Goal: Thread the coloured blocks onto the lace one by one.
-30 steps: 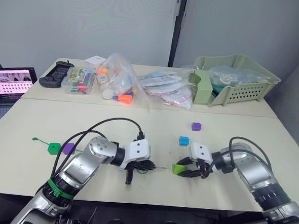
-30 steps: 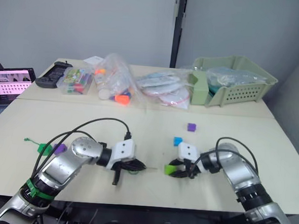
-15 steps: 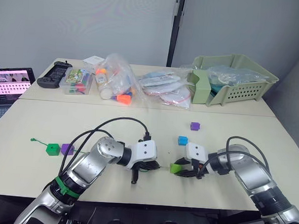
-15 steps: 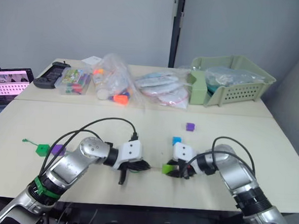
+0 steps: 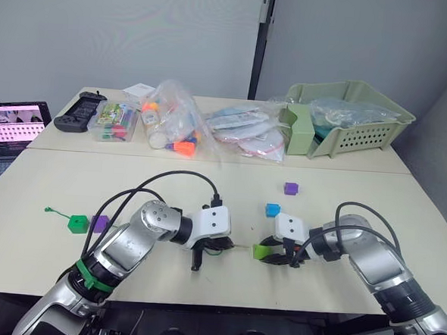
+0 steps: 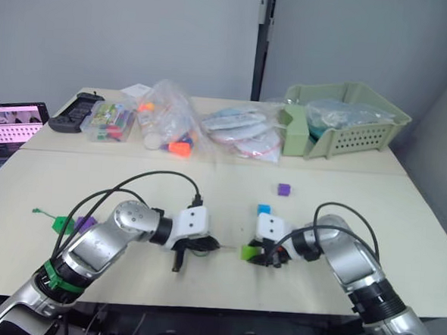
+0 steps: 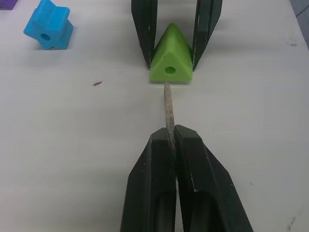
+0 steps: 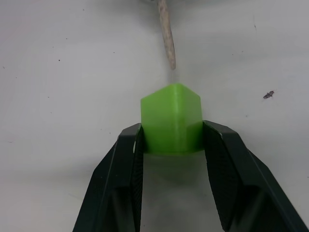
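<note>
L gripper (image 7: 173,140) fingers pinched together on lace's (image 5: 220,248) stiff pale tip (image 7: 168,104), tip end just short of hole in light green block (image 7: 170,62). R gripper (image 8: 171,137) clamped on that block's sides, low over table (image 5: 343,190) front. Blue block (image 5: 273,210) just behind it, purple block (image 5: 290,188) farther back. Dark green block (image 5: 77,222) + 2nd purple block (image 5: 99,223) touching, well apart to the left.

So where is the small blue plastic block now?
The small blue plastic block lies on the table, just beyond the right hand, nearer than the purple block.
</note>
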Motion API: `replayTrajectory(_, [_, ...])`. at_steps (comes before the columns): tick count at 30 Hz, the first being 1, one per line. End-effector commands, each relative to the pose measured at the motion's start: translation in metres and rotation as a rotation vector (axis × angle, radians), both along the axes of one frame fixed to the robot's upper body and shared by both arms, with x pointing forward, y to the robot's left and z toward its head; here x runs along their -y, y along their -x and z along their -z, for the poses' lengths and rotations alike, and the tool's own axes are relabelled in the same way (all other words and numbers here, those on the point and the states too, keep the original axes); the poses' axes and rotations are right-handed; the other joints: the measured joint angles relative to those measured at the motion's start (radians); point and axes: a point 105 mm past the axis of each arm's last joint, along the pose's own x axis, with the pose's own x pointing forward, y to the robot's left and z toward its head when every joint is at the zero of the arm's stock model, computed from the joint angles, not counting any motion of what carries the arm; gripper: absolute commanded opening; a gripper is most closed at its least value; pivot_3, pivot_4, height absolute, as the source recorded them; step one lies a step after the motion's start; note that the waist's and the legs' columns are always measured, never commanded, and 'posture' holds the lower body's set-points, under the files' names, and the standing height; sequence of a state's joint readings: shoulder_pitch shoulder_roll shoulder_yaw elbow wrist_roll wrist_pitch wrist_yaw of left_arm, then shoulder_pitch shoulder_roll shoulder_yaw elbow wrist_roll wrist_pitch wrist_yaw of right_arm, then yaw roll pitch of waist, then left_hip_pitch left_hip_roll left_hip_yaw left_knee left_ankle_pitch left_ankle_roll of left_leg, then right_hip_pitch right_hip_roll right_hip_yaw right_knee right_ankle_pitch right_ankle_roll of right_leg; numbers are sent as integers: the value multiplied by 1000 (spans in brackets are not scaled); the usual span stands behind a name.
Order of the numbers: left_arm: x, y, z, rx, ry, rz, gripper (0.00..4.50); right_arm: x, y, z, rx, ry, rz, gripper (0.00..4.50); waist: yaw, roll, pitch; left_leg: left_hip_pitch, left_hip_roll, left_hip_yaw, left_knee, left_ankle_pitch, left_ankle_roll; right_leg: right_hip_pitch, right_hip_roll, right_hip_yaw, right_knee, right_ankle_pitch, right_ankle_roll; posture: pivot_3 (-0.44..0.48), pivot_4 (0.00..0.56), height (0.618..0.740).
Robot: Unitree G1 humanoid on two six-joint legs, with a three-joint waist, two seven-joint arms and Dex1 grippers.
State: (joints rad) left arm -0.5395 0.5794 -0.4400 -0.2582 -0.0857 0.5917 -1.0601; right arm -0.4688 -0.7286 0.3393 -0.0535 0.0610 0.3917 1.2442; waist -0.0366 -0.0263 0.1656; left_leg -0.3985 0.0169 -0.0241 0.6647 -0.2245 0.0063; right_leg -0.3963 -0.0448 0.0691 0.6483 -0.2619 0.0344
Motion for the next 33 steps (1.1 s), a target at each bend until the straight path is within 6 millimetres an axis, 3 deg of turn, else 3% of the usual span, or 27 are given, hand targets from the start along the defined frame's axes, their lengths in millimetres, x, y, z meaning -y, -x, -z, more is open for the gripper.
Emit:
replayTrajectory(1, [6, 2, -14, 36, 37, 19, 0, -1, 6, 9, -30, 35, -14, 1299, 0, 0, 0, 0, 0, 0, 0, 0, 0, 0, 0, 0, 0, 0, 0, 0, 150, 740])
replayTrajectory(33, [22, 2, -6, -10, 22, 43, 0, -20, 12, 4, -43, 27, -26, 1299, -3, 0, 0, -1, 0, 0, 0, 0, 0, -1, 0, 0, 0, 0, 0, 0, 150, 740])
